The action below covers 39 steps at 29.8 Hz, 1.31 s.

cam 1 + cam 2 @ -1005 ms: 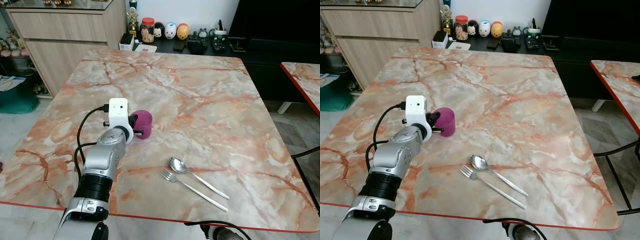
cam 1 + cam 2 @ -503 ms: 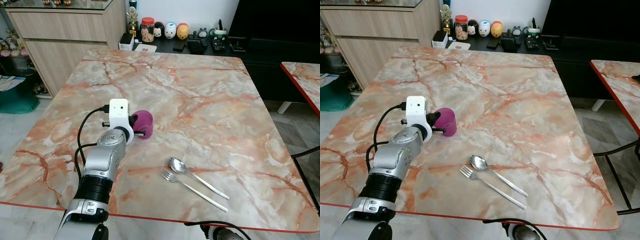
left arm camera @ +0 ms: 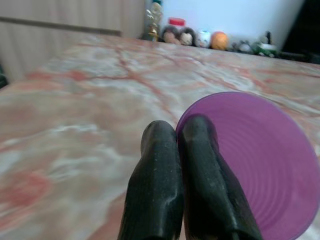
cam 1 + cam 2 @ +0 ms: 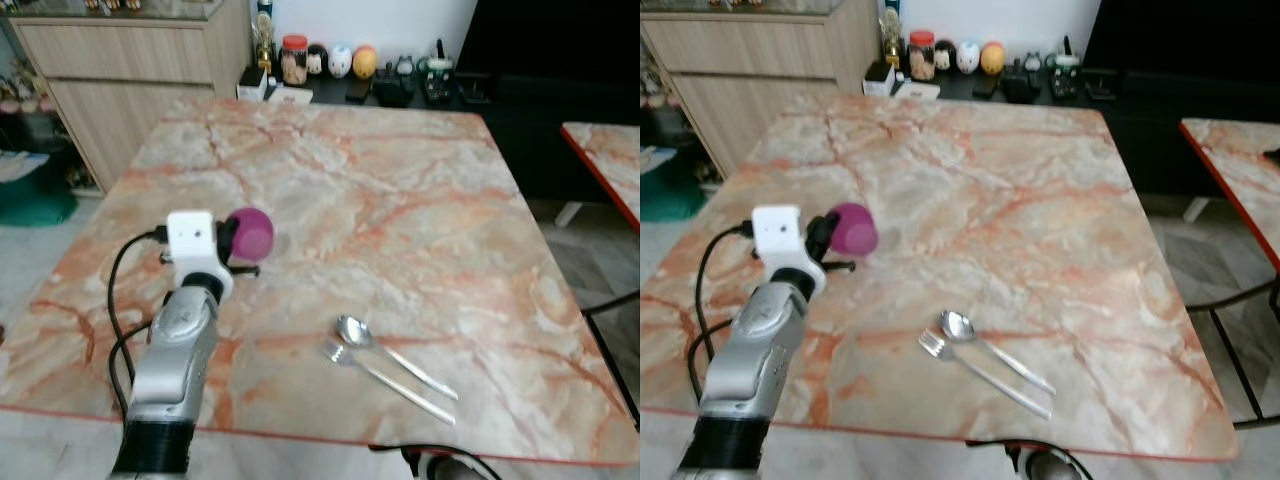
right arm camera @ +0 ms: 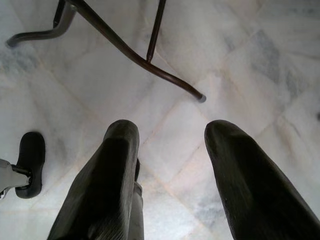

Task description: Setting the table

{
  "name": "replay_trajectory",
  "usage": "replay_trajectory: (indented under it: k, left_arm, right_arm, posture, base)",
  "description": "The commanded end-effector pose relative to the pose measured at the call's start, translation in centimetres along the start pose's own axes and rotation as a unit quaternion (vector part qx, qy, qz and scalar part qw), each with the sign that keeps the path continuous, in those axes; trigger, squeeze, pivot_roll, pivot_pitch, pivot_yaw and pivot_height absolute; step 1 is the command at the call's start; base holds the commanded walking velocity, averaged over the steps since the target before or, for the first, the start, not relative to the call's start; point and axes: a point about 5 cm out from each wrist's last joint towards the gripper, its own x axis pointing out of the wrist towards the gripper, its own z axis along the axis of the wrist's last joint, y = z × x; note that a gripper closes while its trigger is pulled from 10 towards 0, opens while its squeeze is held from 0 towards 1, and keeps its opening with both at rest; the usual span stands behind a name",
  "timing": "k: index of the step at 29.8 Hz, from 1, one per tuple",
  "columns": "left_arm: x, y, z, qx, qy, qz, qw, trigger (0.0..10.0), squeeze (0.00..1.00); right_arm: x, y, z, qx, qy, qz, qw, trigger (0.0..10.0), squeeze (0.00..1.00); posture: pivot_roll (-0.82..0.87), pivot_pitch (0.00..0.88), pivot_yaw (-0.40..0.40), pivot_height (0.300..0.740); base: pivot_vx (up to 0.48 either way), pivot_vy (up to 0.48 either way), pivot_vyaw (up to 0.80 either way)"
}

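Note:
A purple cup (image 4: 251,231) is tipped on its side in my left gripper (image 4: 233,240), a little above the left part of the marble table (image 4: 420,190). In the left wrist view the gripper (image 3: 177,132) is shut on the cup's rim (image 3: 260,170), one finger inside and one outside. A spoon (image 4: 354,331) and a fork (image 4: 343,353) lie side by side near the table's front edge, to the right of the arm. My right gripper (image 5: 170,135) hangs open over the tiled floor.
Jars, figurines and small items (image 4: 340,62) line a low black unit behind the table. A wooden cabinet (image 4: 130,70) stands at the back left. A second table's red-edged corner (image 4: 605,160) is at the right. Chair legs (image 5: 125,50) cross the floor beneath.
My left gripper has lifted the purple cup off the table and carried it to the left. The spoon and fork have not moved.

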Motion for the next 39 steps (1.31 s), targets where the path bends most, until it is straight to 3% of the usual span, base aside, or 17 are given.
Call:
replay_trajectory:
  k: [1, 4, 6, 8, 15, 21, 27, 39]
  left_arm:
    - [-0.8, 1.4, 1.5, 0.01, -0.046, 0.025, 0.999, 10.0, 0.0]
    - [-1.4, 2.3, 1.5, 0.024, -0.049, 0.039, 0.998, 10.0, 0.0]
    - [-1.6, 2.6, 1.4, 0.03, -0.048, 0.046, 0.997, 10.0, 0.0]
    - [-1.4, 2.7, 1.5, 0.027, -0.054, 0.055, 0.997, 10.0, 0.0]
    - [-0.6, 1.4, 2.1, 0.024, -0.069, 0.033, 0.997, 10.0, 0.0]
    - [-0.1, 0.9, 2.5, 0.028, -0.082, 0.023, 0.996, 10.0, 0.0]
    - [0.1, 0.7, 2.7, 0.039, -0.09, 0.02, 0.995, 10.0, 0.0]
    - [0.3, 0.1, 3.0, 0.036, -0.099, 0.017, 0.994, 10.0, 0.0]
  right_arm:
    - [-0.1, -0.5, -0.3, 0.041, 0.004, -0.021, 0.999, 10.0, 0.0]
    - [-0.1, -0.5, -0.6, 0.097, 0.003, -0.037, 0.995, 10.0, 0.0]
    - [-0.2, -0.5, -0.6, 0.105, -0.001, -0.038, 0.994, 10.0, 0.0]
    - [-0.1, -0.6, -0.5, 0.058, 0.006, -0.029, 0.998, 10.0, 0.0]
    - [-0.1, -0.6, -0.9, 0.068, 0.02, -0.037, 0.997, 10.0, 0.0]
    - [-0.1, -0.5, -0.8, 0.026, 0.025, -0.025, 0.999, 10.0, 0.0]
    - [-0.1, -0.4, -0.7, 0.024, 0.022, -0.022, 0.999, 10.0, 0.0]
    - [-0.1, -0.5, -0.6, 0.028, 0.016, -0.021, 0.999, 10.0, 0.0]
  posture:
    - [0.09, 0.0, -0.064, 0.74]
    - [0.1, 0.0, -0.068, 0.74]
    - [0.1, 0.0, -0.069, 0.74]
    - [0.1, 0.0, -0.071, 0.74]
    - [0.09, 0.0, -0.069, 0.74]
    - [0.1, 0.0, -0.069, 0.74]
    - [0.1, 0.0, -0.067, 0.74]
    - [0.1, 0.0, -0.074, 0.74]
  base:
    - [0.0, 0.0, 0.0]
    - [0.0, 0.0, 0.0]
    - [0.0, 0.0, 0.0]
    - [0.0, 0.0, 0.0]
    - [0.0, 0.0, 0.0]
    - [0.0, 0.0, 0.0]
    - [0.0, 0.0, 0.0]
    - [0.0, -0.307, 0.0]
